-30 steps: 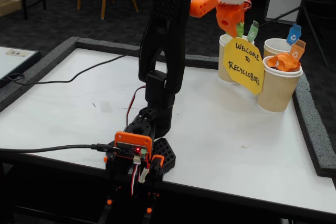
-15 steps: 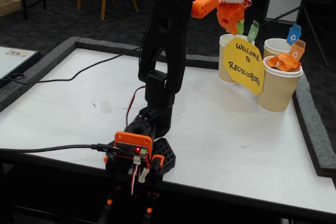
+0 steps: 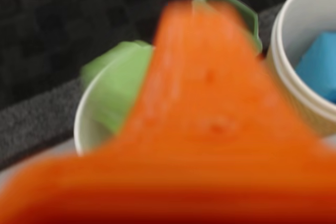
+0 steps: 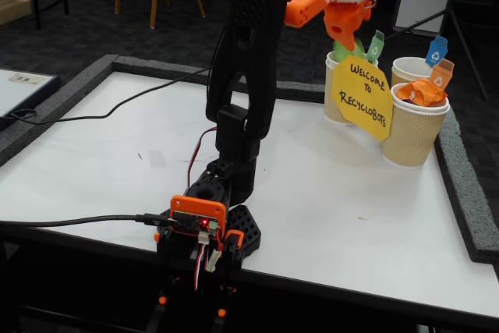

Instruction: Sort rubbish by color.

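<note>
Overhead, gripper (image 4: 344,40), green wad (image 4: 341,48) between fingers, above cup (image 4: 337,91)

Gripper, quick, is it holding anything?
Gripper: cannot be told, the wrist view is too blurred. The lime green wad is at the mouth of a cup.

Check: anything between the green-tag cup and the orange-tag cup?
In the fixed view, the yellow welcome sign stands between the green-tag cup and the orange-tag cup, overlapping both.
</note>
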Controlling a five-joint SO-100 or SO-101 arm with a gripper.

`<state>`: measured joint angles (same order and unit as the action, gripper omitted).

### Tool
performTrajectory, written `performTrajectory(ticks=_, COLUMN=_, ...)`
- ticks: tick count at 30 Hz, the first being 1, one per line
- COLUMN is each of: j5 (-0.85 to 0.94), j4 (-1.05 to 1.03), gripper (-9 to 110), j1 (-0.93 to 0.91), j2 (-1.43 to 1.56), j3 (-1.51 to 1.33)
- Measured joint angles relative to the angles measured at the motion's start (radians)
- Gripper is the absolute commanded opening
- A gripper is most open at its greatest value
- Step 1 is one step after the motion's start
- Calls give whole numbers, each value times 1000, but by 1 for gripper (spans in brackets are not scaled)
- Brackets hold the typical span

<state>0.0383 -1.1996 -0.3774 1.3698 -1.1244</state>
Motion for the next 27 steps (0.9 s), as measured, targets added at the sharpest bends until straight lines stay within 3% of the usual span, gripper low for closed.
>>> performTrajectory(ticks=4, j5=0, j4=-28, gripper=6, j1=0, j2=0, j3=5)
performTrajectory(ticks=15, j5=0, j4=-69, gripper=0, j1=-8, j2=15, j3=58)
performTrajectory(ticks=27, j5=0, j4=-17, gripper=0, j1=-31, j2=647, j3=-561)
